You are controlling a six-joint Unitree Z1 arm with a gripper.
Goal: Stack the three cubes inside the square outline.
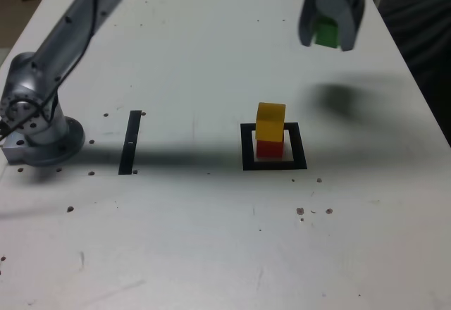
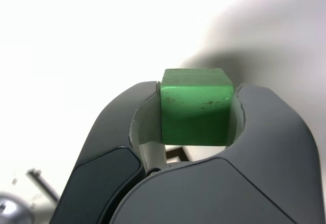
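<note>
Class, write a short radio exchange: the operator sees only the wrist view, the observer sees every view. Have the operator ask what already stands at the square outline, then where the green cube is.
Operator: What stands inside the square outline?
Observer: A red cube, with a yellow cube on top.
Operator: My claw grips the green cube. Is it over them?
Observer: No, the exterior view shows it up and right of the stack.

I see a pale, scuffed counter (image 1: 190,246) below the hand (image 1: 328,42), softly shadowed, with something black (image 1: 423,53) beside it.
</note>
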